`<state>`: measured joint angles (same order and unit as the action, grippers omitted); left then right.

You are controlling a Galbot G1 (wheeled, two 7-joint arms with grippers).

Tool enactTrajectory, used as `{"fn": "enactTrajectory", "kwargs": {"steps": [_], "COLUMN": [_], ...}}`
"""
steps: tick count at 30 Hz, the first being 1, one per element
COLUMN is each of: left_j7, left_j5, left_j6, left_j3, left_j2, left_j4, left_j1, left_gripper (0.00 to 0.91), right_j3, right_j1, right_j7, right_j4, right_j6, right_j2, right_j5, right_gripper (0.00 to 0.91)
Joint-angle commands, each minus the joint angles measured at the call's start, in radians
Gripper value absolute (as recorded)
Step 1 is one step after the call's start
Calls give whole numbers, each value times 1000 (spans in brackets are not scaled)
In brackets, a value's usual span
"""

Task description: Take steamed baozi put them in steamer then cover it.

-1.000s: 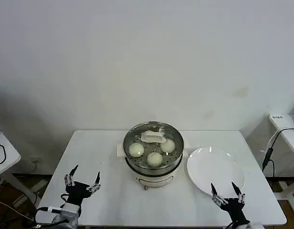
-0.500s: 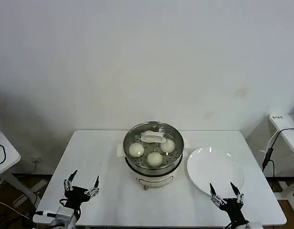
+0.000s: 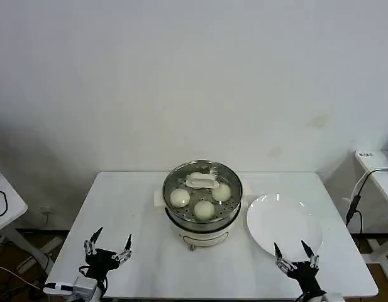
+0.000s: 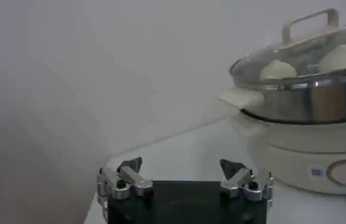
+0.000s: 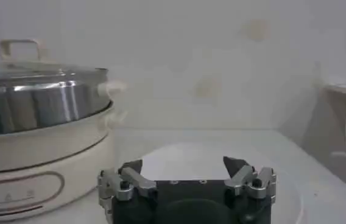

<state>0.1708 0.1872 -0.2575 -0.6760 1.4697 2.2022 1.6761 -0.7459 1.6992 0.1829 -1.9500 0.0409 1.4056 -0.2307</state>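
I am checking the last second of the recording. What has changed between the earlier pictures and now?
Both open grippers moved slightly: the left gripper down and the right gripper to the left. Neither holds anything. The steamer, its glass cover, the baozi inside and the white plate stayed put.

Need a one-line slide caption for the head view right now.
Glass cover sits on the steamer over the baozi; both open grippers, left and right, at the table's near edge.

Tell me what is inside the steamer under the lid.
Through the glass cover, three baozi sit on the perforated tray in the steamer. The cover's handle hides the spot behind it, so a fourth cannot be confirmed.
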Motion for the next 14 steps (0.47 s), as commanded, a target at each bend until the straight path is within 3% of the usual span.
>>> {"fn": "enactTrajectory", "kwargs": {"steps": [1,14], "left_j7": [1,1], "left_j5": [-7,-6], "left_j6": [2,1], "left_j3": [-3,2], "left_j2": [2,6], "left_j4": [4,2], "left_j1": [5,8], "left_gripper": [907,907], "right_j3": [3,-1], "right_j1": [-1,-4], "right_j7": [2,0], "right_j4": [0,1], "right_j6": [-4,-2], "right_j2": [2,1], "right_j5": [25,47], "right_gripper": [907,907]}}
